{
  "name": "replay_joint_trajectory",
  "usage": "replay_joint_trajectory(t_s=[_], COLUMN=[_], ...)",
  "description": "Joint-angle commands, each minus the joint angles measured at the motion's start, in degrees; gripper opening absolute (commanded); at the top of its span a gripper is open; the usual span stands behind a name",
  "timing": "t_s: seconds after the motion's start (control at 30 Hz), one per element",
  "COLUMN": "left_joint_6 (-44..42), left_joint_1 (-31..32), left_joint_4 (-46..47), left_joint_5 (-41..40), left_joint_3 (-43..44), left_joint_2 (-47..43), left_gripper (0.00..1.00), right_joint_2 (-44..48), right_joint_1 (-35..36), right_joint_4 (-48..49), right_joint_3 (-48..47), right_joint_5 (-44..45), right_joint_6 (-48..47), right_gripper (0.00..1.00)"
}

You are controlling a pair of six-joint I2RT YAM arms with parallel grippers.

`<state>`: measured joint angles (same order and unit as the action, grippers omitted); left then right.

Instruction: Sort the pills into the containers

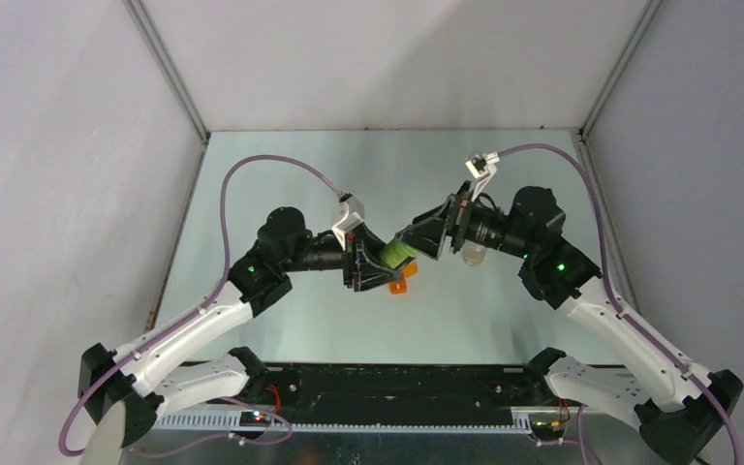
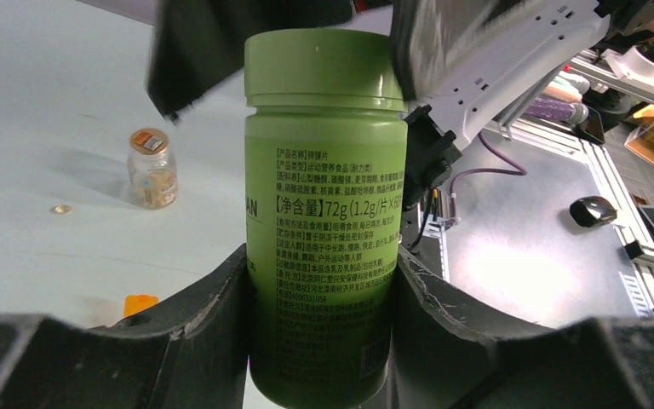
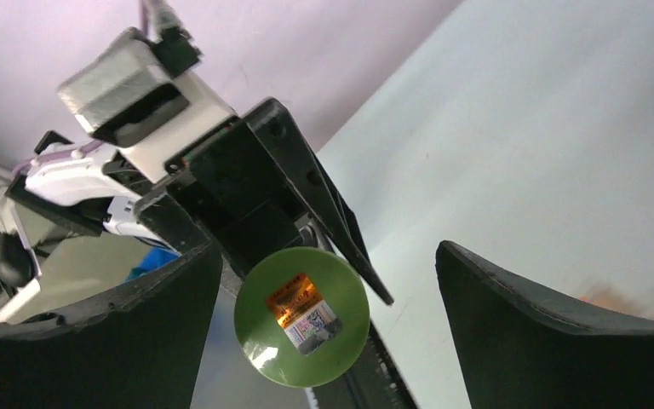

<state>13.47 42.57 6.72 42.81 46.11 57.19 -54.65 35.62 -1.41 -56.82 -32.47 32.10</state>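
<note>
Clamping the green bottle [image 2: 324,170] across its lower body, my left gripper [image 2: 322,260] has both fingers [image 2: 209,319] pressed against the label, closed as far as the bottle allows. From above, the bottle sits near the middle of the table [image 1: 281,320]. It seems held off the surface, tipped so its cap [image 3: 301,317] points at my right gripper [image 3: 328,251]. That gripper is spread wide around the cap and grips nothing: one finger [image 3: 136,341] lies just beside the cap's rim and the other stands well apart. Whether the near finger touches the cap I cannot tell.

Room is tight where my two wrists meet — the dark right fingers crowd the cap on both sides in the left wrist view. Beyond them, tabletop runs on toward the back wall [image 1: 387,68] and out to both side walls, all well apart from my fingers.

The orange box [image 1: 397,286] lies on the table just under the bottle and the left gripper. The clear vial [image 2: 152,168] with its orange top stands upright on the table, partly hidden beneath my right wrist in the top view. A small pale pill [image 2: 61,209] lies on the table near the vial, not touching it.
</note>
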Motion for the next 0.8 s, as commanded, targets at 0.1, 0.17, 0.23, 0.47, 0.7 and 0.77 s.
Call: replay_joint_trajectory(t_s=[0.1, 0.17, 0.23, 0.47, 0.7, 0.77], left_joint_6=[-0.74, -0.92, -1.16, -1.27, -0.84, -0.82], left_joint_1=[-0.43, -0.44, -0.41, -0.43, -0.45, -0.42], left_joint_4=[0.82, 0.47, 0.13, -0.21, 0.31, 0.34], left_joint_5=[-4.86, -5.05, -4.85, -2.42, 1.99, 1.96], left_joint_3=[0.45, 0.43, 0.39, 0.38, -0.36, -0.50], left_joint_2=[-1.85, -1.90, -1.94, -2.04, -2.42, -2.49], left_gripper=[0.00, 0.00, 0.00, 0.00, 0.00, 0.00], right_joint_2=[0.22, 0.98, 2.84, 5.03, 4.64, 4.46], right_joint_1=[6.04, 6.04, 6.12, 3.14, -0.33, -0.36], right_joint_4=[-8.42, -8.11, -6.72, 2.75, 11.03, 10.96], right_joint_3=[-1.54, -1.50, -1.06, 0.50, 2.88, 2.86], right_joint_5=[20.60, 21.35, 21.21, 5.74, -19.42, -17.25], right_joint_6=[8.72, 9.25, 8.45, -3.28, -16.92, -17.08], right_gripper=[0.91, 0.77, 0.61, 0.27, 0.16, 0.38])
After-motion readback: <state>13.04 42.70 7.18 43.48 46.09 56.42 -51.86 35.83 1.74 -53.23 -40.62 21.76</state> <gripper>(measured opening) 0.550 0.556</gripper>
